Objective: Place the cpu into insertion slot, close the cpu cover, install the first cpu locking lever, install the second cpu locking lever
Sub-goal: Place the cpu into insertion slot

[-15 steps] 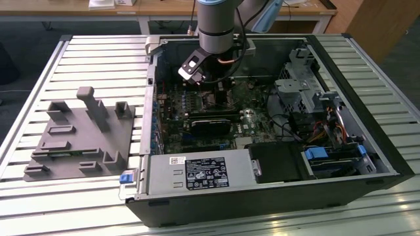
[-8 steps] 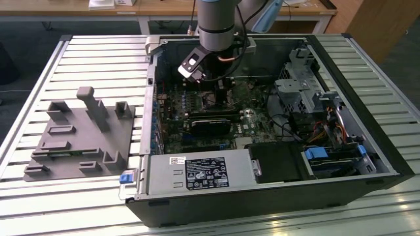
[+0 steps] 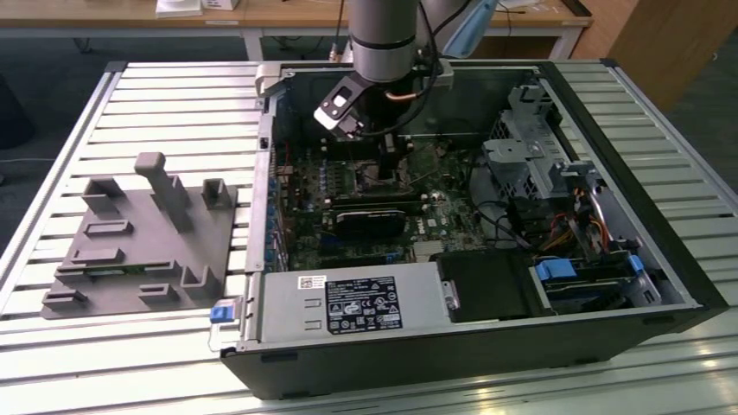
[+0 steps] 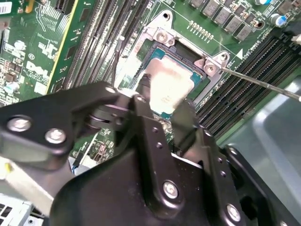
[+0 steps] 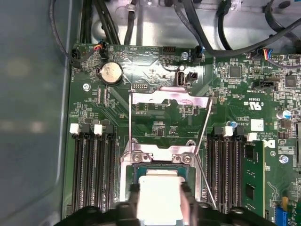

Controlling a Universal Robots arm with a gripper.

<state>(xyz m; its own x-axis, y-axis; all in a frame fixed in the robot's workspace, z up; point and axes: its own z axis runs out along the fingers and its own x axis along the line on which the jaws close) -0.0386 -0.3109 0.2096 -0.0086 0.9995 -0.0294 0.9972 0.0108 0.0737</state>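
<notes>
Not gripping cpu [image 4: 170,82], hand [image 4: 163,110] open around it, directly over insertion slot [image 4: 188,56].

— What colour is the cpu [image 5: 160,195]?
— Pale silvery-grey on top; the gripper [image 4: 162,102] is black.
— And the motherboard [image 5: 155,122]?
— Green, with black memory slots [image 5: 94,169]. The tray [image 3: 138,242] is plain grey, the table [image 3: 173,95] pale and ribbed.

Computer case [image 3: 461,354] on slatted table [image 3: 173,95], fixture block [image 3: 138,233] at exterior view's left of it; motherboard [image 5: 160,122] inside case; cpu [image 4: 169,84] in insertion slot [image 4: 186,55], open gripper over it; memory slots [image 5: 94,169] flanking slot on both sides
</notes>
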